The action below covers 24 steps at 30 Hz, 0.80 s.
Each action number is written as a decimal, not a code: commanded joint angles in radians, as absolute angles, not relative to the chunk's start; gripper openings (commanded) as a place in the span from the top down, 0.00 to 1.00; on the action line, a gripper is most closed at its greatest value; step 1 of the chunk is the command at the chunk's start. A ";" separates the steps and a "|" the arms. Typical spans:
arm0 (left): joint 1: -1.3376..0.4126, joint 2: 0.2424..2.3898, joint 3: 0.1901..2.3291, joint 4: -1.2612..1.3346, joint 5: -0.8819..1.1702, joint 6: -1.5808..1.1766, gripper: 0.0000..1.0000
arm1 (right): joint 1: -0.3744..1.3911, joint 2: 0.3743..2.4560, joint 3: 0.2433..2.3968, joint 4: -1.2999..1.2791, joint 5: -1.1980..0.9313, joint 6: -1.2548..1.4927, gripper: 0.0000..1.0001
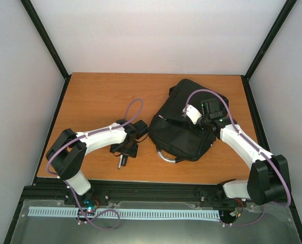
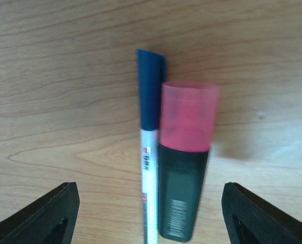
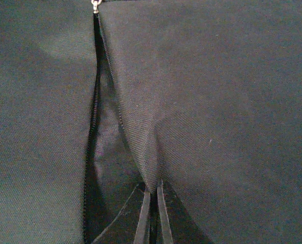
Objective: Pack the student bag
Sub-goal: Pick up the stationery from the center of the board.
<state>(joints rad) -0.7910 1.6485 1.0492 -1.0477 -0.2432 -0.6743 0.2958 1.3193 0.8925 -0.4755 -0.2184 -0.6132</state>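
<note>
Right gripper [image 3: 151, 216] jaws clamped on a student bag [image 3: 217, 101] fabric fold, seemingly at the zip [image 3: 92, 127] edge. Left gripper [image 2: 151, 203] jaws apart, bag near its right.

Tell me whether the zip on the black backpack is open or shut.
Open: the zip on the student bag gapes, teeth parted; the right hand pinches its fabric edge.

The student bag [image 1: 184, 124] lies on the right half of the table [image 1: 100, 91], the right gripper [image 3: 151, 216] down on it beside the zip opening [image 3: 92, 127], apparently nipping a fold, while left of the bag a pen [image 2: 150, 152] and marker [image 2: 184, 168] lie touching, side by side, between the spread fingers of the left gripper [image 2: 151, 203].
</note>
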 commanded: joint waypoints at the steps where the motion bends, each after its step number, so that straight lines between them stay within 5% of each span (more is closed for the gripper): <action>1: -0.718 1.612 1.024 -1.062 -0.263 -0.696 0.23 | 0.291 1.328 0.901 -0.486 -0.239 -0.622 0.97; 24: -0.683 1.635 0.940 -0.931 -0.147 -0.657 0.51 | 0.287 1.341 0.903 -0.492 -0.241 -0.624 0.97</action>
